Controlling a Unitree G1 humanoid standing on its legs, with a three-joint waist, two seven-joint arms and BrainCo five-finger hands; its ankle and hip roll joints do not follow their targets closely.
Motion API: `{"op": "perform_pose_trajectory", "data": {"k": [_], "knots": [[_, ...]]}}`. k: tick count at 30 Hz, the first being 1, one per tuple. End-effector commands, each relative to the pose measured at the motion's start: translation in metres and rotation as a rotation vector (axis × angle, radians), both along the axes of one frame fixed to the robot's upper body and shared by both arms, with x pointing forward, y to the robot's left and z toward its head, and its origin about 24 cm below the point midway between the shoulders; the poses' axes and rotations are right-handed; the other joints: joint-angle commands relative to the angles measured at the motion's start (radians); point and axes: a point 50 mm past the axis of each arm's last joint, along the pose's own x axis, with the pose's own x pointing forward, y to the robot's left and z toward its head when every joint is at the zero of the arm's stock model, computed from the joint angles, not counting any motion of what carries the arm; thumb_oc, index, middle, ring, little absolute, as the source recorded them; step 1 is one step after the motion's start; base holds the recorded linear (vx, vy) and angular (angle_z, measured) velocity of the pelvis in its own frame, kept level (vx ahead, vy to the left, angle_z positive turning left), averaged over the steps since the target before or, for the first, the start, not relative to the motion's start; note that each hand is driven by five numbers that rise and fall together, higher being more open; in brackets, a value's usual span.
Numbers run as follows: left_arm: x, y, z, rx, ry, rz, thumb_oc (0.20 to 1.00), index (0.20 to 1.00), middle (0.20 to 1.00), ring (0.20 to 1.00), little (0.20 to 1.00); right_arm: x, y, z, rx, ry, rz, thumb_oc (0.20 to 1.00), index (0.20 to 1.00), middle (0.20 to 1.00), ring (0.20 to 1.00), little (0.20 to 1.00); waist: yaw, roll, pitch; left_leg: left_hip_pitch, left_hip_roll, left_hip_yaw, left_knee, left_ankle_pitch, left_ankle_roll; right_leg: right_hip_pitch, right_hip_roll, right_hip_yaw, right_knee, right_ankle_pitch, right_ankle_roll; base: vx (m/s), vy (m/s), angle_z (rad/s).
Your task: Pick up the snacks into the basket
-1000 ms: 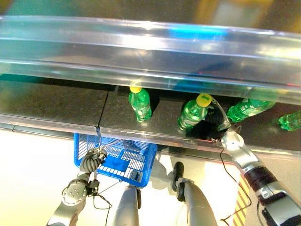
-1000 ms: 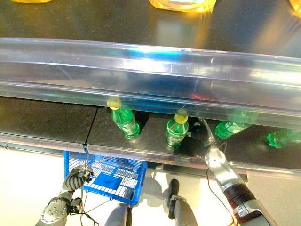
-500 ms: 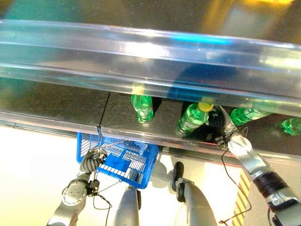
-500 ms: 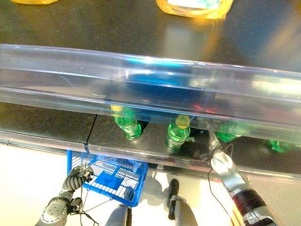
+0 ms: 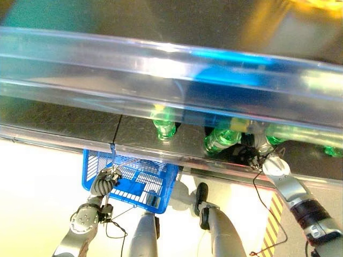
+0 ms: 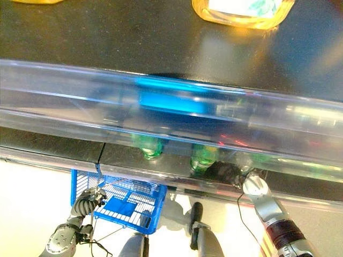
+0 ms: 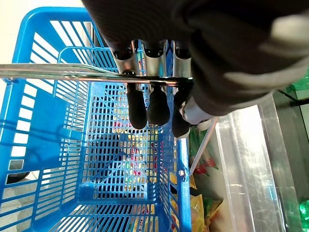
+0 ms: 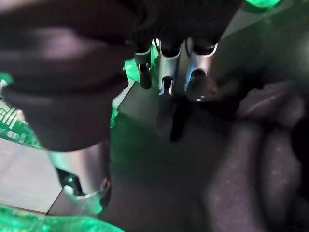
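On the dark shelf (image 5: 64, 115), the right hand (image 5: 261, 155) had pushed further in beside a green bottle (image 5: 221, 138).
From the head, the left hand (image 5: 105, 181) held the blue basket (image 5: 161, 187) as before. Its wrist view showed fingers (image 7: 137, 104) curled round the wire handle (image 7: 58, 71), snack packets (image 7: 195, 208) visible through the mesh. In the right wrist view, the fingers (image 8: 166, 104) reached straight, loosely spread, between bottles.
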Motion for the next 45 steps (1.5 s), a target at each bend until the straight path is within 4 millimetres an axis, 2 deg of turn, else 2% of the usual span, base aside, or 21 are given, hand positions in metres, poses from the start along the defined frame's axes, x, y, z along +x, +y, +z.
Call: {"op": "perform_pose_trajectory", "data": {"k": [1, 8, 14, 20, 25, 34, 39, 45], "knots": [[0.002, -0.002, 0.044, 0.057, -0.21, -0.078, 0.2, 0.2, 0.2, 0.2, 0.2, -0.022, -0.014, -0.057, -0.086, 0.262, -0.02, 1.0, 1.0, 1.0, 1.0, 1.0, -0.008, -0.003, 0.001, -0.033, 0.015, -0.039, -0.079, 0.114, 0.007, 0.06, -0.07, 0.06, 0.012, -0.07, 0.144, 0.0, 0.0, 0.0], [0.0, -0.001, 0.052, 0.084, -0.228, -0.127, 0.2, 0.2, 0.2, 0.2, 0.2, -0.029, -0.014, -0.048, -0.29, 0.295, 0.128, 1.0, 1.0, 1.0, 1.0, 1.0, -0.008, -0.007, 0.0, -0.025, 0.014, -0.043, -0.091, 0.121, 0.001, 0.07, -0.071, 0.056, 0.006, -0.067, 0.145, 0.0, 0.0, 0.0], [0.0, 0.0, 0.052, 0.097, -0.217, -0.157, 0.2, 0.2, 0.2, 0.2, 0.2, -0.033, -0.032, -0.05, -0.393, 0.366, 0.131, 1.0, 1.0, 1.0, 1.0, 1.0, -0.002, -0.008, -0.002, -0.022, 0.016, -0.049, -0.111, 0.137, -0.004, 0.071, -0.07, 0.05, 0.005, -0.064, 0.146, 0.0, -0.017, 0.04], [0.001, -0.003, 0.054, 0.101, -0.22, -0.184, 0.2, 0.2, 0.2, 0.2, 0.2, -0.036, -0.034, -0.053, -0.473, 0.415, 0.169, 1.0, 1.0, 1.0, 1.0, 1.0, 0.002, -0.011, 0.004, -0.018, 0.02, -0.056, -0.112, 0.142, -0.009, 0.074, -0.068, 0.046, 0.013, -0.071, 0.145, 0.0, -0.01, 0.0], [0.003, -0.008, 0.053, 0.089, -0.218, -0.206, 0.2, 0.2, 0.2, 0.2, 0.2, -0.039, -0.016, -0.068, -0.44, 0.49, 0.281, 1.0, 1.0, 1.0, 1.0, 1.0, 0.008, -0.014, 0.005, -0.007, 0.024, -0.06, -0.137, 0.151, -0.012, 0.079, -0.064, 0.04, 0.01, -0.075, 0.146, 0.0, -0.006, 0.01], [0.005, -0.013, 0.051, 0.072, -0.22, -0.213, 0.2, 0.2, 0.2, 0.2, 0.2, -0.039, 0.005, -0.082, -0.311, 0.538, 0.344, 1.0, 1.0, 1.0, 1.0, 1.0, 0.011, -0.004, 0.011, -0.012, 0.024, -0.064, -0.128, 0.15, -0.012, 0.072, -0.068, 0.037, 0.023, -0.079, 0.147, 0.0, 0.0, 0.0], [0.007, -0.015, 0.052, 0.058, -0.23, -0.206, 0.2, 0.2, 0.2, 0.2, 0.2, -0.034, 0.028, -0.084, -0.211, 0.513, 0.392, 1.0, 1.0, 1.0, 1.0, 1.0, 0.012, -0.009, 0.018, -0.051, 0.019, -0.063, -0.042, 0.115, -0.008, 0.048, -0.072, 0.051, 0.073, -0.096, 0.142, -0.01, 0.005, 0.0], [0.008, -0.016, 0.046, 0.045, -0.21, -0.186, 0.2, 0.2, 0.2, 0.2, 0.2, -0.031, 0.043, -0.085, -0.127, 0.501, 0.411, 1.0, 1.0, 1.0, 1.0, 1.0, 0.015, -0.021, 0.018, -0.107, 0.016, -0.071, 0.063, 0.068, 0.005, 0.001, -0.075, 0.069, 0.147, -0.118, 0.132, -0.04, 0.034, -0.05]]}}
